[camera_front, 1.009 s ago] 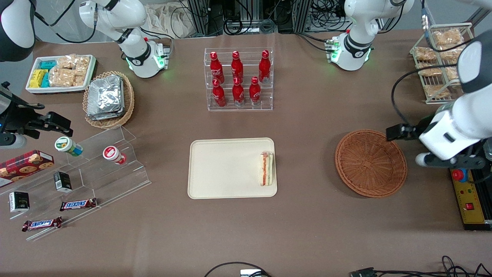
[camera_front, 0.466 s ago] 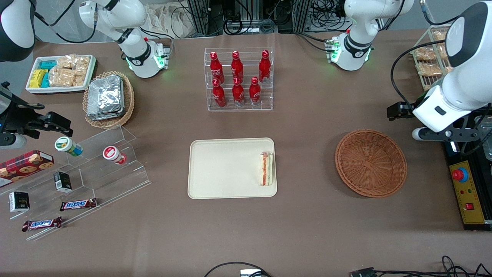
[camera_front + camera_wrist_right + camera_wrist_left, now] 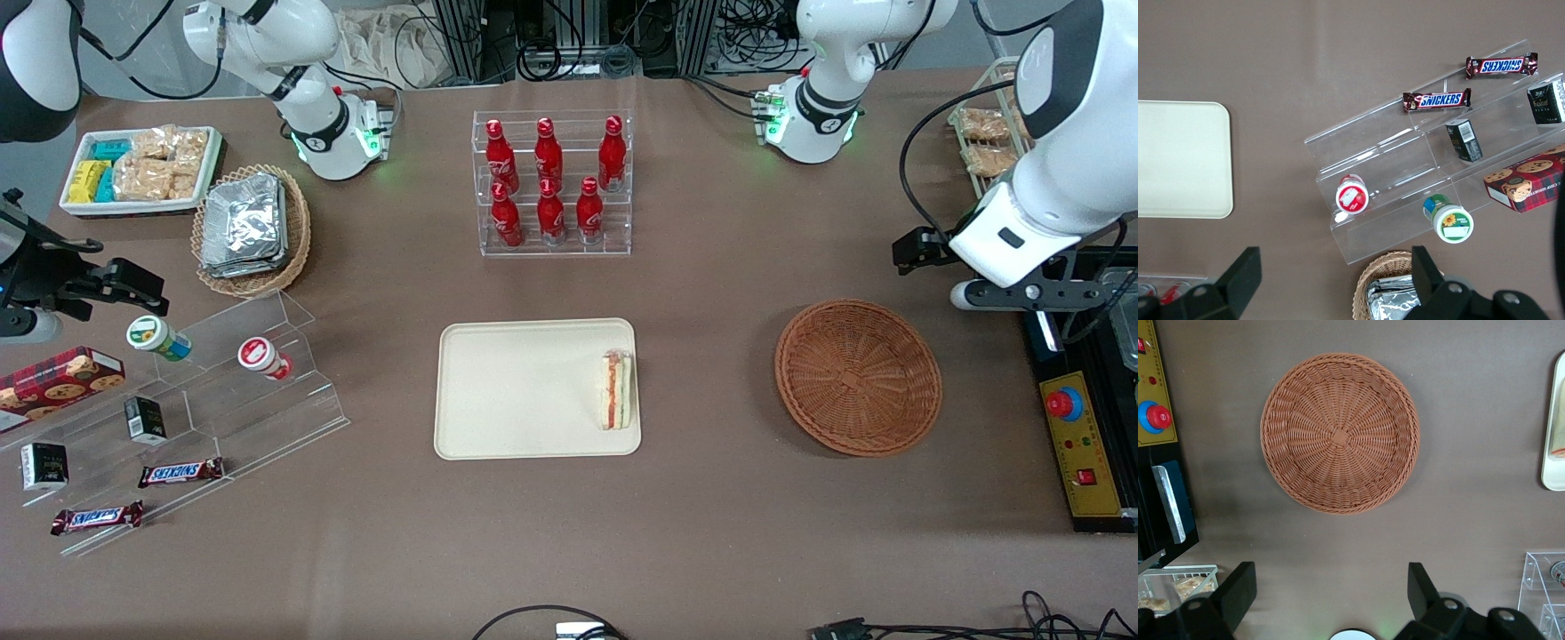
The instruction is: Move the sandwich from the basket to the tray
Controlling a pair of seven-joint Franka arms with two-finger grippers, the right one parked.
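On the cream tray, right against the edge that faces the basket, the sandwich stands on its side with the orange and green filling turned up. The basket is empty; the wrist view shows bare weave down to its centre. The gripper hangs high above the table, farther from the front camera than the basket and toward the working arm's end, its fingers spread wide with nothing between them.

The placing looks done, so what remains to go wrong is small. The sandwich sits so near the tray's low rim that a nudge to the tray or table could tip it flat or over the edge onto the cloth. Balanced on a narrow side, the soft bread would topple easily. A second risk lies with the arm itself: a wire rack of snack bags and a control box with a red stop button are close by, and a careless swing could catch either one.
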